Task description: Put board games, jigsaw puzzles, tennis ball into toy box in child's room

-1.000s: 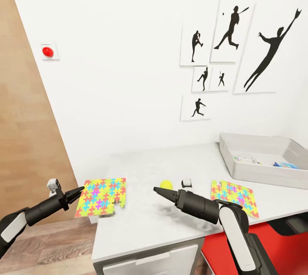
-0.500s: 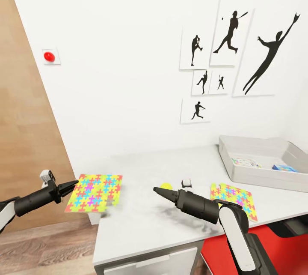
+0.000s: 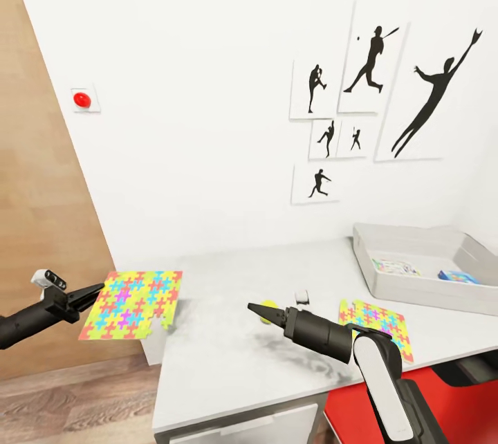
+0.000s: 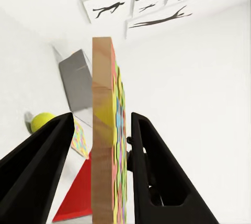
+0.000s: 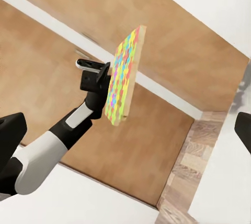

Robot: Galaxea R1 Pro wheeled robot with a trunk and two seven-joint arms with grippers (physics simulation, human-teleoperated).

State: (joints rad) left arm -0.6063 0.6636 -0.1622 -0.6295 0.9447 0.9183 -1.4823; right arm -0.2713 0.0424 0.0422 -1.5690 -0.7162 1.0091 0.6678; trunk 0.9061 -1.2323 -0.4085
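Head view overlooks the table (image 3: pixel 228 361); both wrist views closely share the held puzzle (image 4: pixel 107 145).

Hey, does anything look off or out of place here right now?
Yes. The jigsaw puzzle in the left gripper hangs off the table, past its left end and over the floor, far from the toy box. The other puzzle lies flat on the table.

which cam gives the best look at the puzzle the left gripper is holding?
Head view: the held jigsaw puzzle shows its full printed face, pinched at one edge by the left gripper, off the table's end. The left wrist view shows the puzzle edge-on between the fingers. The right wrist view shows it obliquely, at a distance.
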